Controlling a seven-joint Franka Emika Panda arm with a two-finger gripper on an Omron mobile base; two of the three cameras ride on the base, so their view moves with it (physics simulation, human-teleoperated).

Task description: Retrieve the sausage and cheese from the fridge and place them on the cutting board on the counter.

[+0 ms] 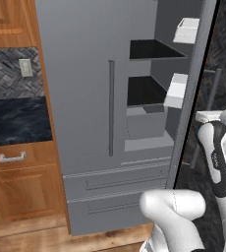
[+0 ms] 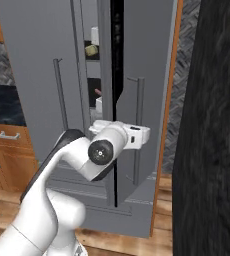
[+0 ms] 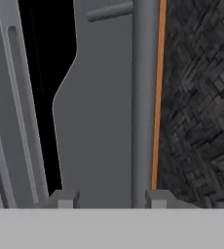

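The grey fridge [image 1: 85, 98] has its right door [image 2: 142, 75] swung partly open. Through the gap I see a pale yellow cheese [image 2: 91, 50] on an upper shelf and the reddish-pink end of the sausage [image 2: 98, 92] lower down. My gripper [image 3: 110, 200] is open at the right door's vertical bar handle [image 3: 143, 97]. The bar stands between the fingertips [image 3: 65, 199], close to the right one, with a wide gap on its left. The white hand [image 2: 132, 134] sits right at that handle [image 2: 138, 125]. The black counter [image 1: 16, 120] is at the left. The cutting board is out of view.
The left fridge door is shut, with its long handle [image 1: 111, 108]. White door bins [image 1: 186, 30] hang inside the open door. Wooden cabinets [image 1: 21, 192] stand under the counter. A dark wall [image 2: 212, 150] closes in on the right, near the open door.
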